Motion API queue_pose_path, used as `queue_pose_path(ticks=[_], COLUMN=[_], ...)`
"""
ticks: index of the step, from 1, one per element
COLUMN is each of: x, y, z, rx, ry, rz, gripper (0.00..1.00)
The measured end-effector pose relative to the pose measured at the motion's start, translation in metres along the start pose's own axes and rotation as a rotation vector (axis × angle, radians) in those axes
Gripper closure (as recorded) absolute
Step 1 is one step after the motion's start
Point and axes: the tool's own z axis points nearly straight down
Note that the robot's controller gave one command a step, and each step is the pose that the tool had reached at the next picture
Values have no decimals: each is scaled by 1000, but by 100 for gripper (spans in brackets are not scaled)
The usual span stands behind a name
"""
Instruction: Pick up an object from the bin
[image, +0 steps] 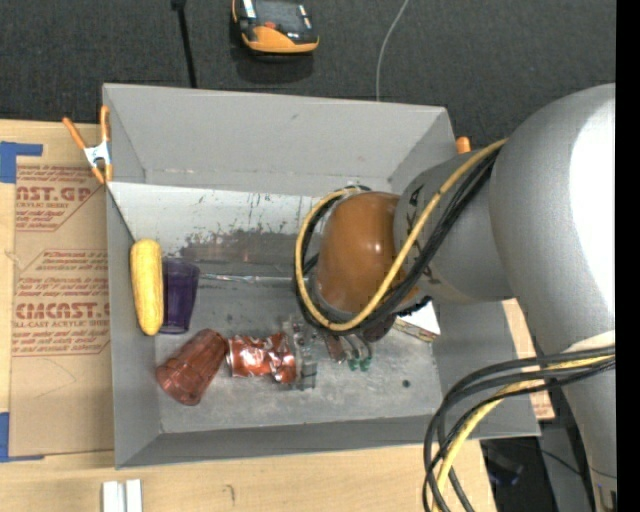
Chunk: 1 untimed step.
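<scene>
My gripper (305, 358) is low in the front middle of the bin, under the arm's orange dome. It stands at the right end of a crushed red and silver drink can (260, 358), touching or nearly touching it. A reddish-brown plastic cup (190, 367) lies on its side just left of the can. Whether the can is in the gripper's hold I cannot tell.
A yellow corn cob (147, 285) lies along the left wall, with a purple cup (180, 293) beside it. A white flat piece (420, 322) pokes out from under the arm at the right. The arm covers the bin's right half.
</scene>
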Motion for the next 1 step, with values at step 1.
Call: queue_pose_path(ticks=[1], x=[1], y=[0], z=[1], rx=[0], ry=[3], rz=[0], gripper=[100])
